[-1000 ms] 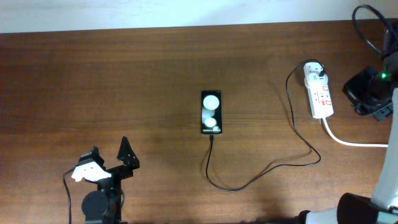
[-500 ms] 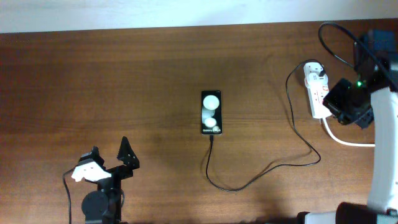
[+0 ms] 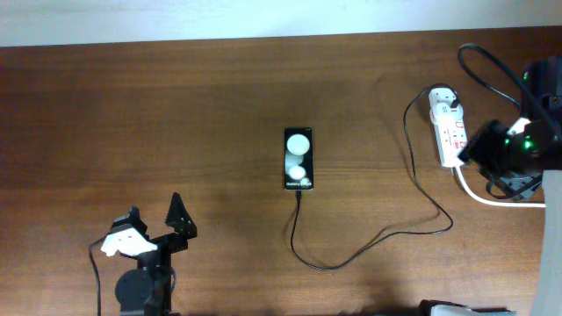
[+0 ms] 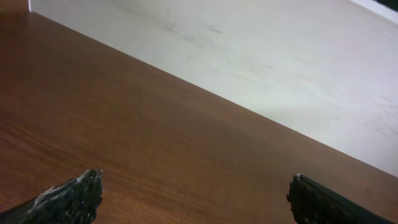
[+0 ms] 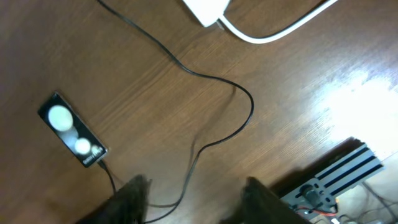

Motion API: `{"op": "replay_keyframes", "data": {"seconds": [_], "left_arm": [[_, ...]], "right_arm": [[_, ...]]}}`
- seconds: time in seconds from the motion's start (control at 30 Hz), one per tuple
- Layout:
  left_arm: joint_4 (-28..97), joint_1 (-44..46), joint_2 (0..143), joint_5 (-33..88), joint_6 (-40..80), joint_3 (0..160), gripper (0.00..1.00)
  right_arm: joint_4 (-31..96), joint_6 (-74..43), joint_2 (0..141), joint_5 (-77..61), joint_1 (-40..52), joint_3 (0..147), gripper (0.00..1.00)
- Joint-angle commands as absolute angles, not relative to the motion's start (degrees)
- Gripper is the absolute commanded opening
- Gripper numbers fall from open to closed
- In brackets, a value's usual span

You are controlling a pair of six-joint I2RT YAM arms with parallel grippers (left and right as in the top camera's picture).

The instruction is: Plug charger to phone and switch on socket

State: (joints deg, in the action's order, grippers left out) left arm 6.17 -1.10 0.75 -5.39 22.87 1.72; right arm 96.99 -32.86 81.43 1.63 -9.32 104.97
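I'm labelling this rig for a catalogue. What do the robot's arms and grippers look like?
Both are black. The left gripper has two pointed fingers, a white part beside them and a thin black cable. The right arm carries a green light and looping black cable.

A brown wooden table [image 3: 176, 105] is filling almost the whole overhead view. A pale wall [image 3: 263, 17] is showing as a narrow strip along its far edge. In the right wrist view a bright patch of light [image 5: 367, 99] is lying on the wood, and a grey ribbed metal rail [image 5: 339, 174] is sitting near the lower right corner.
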Motion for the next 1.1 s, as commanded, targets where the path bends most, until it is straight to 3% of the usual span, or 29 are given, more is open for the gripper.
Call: {"op": "replay_keyframes", "data": {"seconds": [0.0,0.67,0.93,1.07], "left_arm": [[6.02,-1.39,0.67,-5.41,21.74,1.39,0.99],[6.02,-1.41,0.67,-5.41,21.76,1.39,0.99],[6.02,-1.41,0.67,-5.43,21.74,1.39,0.99],[6.02,-1.41,0.67,-5.41,21.76,1.39,0.99]], "right_arm": [[97.32,-32.77,80.77,2.17,-8.99,104.88,0.99],[96.88,-32.80,80.53,2.13,-8.99,104.88,0.99],[96.90,-32.80,66.00,2.15,-8.93,104.77,0.99],[96.88,-32.80,54.57,2.13,-4.99,92.40,0.99]]}}
